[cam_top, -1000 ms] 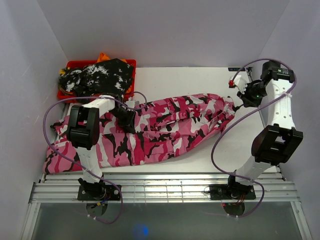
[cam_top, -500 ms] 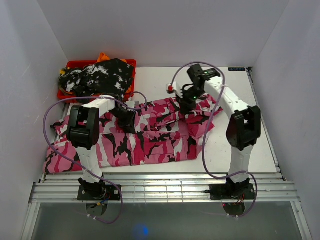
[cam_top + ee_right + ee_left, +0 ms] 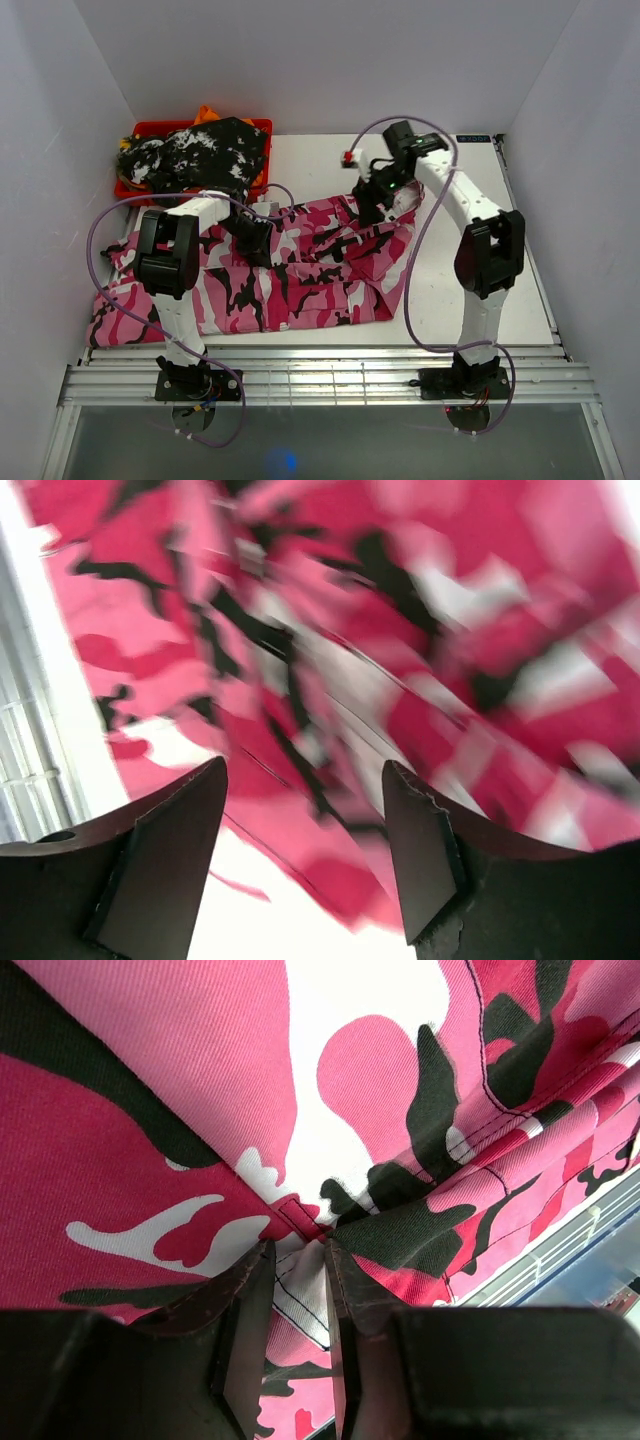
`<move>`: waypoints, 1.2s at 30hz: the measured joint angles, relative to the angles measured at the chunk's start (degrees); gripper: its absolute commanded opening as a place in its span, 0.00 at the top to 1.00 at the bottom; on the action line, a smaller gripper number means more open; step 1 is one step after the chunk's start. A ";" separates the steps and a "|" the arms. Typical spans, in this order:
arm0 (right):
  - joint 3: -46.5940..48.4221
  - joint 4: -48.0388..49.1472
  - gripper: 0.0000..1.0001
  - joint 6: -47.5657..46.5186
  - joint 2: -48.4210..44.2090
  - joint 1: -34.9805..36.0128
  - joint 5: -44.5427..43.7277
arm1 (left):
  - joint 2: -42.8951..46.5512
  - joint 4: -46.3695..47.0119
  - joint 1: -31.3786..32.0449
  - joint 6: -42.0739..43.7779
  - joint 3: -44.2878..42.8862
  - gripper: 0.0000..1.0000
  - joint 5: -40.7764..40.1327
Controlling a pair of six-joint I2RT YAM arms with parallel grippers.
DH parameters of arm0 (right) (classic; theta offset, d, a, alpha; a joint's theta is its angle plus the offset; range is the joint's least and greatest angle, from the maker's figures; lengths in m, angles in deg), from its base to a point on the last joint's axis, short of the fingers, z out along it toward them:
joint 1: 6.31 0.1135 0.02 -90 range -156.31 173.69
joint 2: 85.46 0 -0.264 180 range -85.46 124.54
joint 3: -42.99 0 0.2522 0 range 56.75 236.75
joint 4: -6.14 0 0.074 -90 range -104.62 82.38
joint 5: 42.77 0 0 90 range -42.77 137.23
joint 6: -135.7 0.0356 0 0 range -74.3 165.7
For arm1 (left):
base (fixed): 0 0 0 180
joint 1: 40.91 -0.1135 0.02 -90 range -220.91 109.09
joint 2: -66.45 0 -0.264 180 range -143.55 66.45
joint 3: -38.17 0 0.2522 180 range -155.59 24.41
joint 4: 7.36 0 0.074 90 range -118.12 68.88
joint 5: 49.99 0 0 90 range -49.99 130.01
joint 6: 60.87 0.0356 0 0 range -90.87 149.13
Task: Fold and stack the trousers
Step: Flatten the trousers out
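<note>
We see the pink camouflage trousers (image 3: 320,270) spread across the desk (image 3: 460,270), their right end bunched up. The left fingers (image 3: 243,1305) are clenched on a seam of the cloth, and the right fingers (image 3: 165,850) hang released just above it. A black-and-white garment (image 3: 205,150) fills the red bin (image 3: 260,125) at the far left. The small dark label (image 3: 473,138) on the desk's far edge is unreadable.

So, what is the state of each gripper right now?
Left gripper: closed, pinching a fold of the trousers.
Right gripper: open, holding nothing.
</note>
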 measured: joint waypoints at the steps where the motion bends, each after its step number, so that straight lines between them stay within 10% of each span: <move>1: 1.18 -0.31 0.35 0.92 -0.02 -3.08 -0.24 | 0.00 -0.02 0.00 0.00 0.00 0.61 0.04; 9: 3.78 -0.37 0.91 10.19 -0.79 -20.55 -7.96 | -0.02 -0.04 0.00 0.00 -0.02 0.61 0.24; 24: -18.25 7.65 0.92 10.43 -5.84 -22.38 -18.47 | -0.02 -0.17 0.04 0.04 -0.07 0.60 0.22; 36: 18.67 14.25 0.86 15.45 18.49 -12.94 -17.20 | -0.02 -0.17 0.11 0.63 -0.04 0.60 -0.20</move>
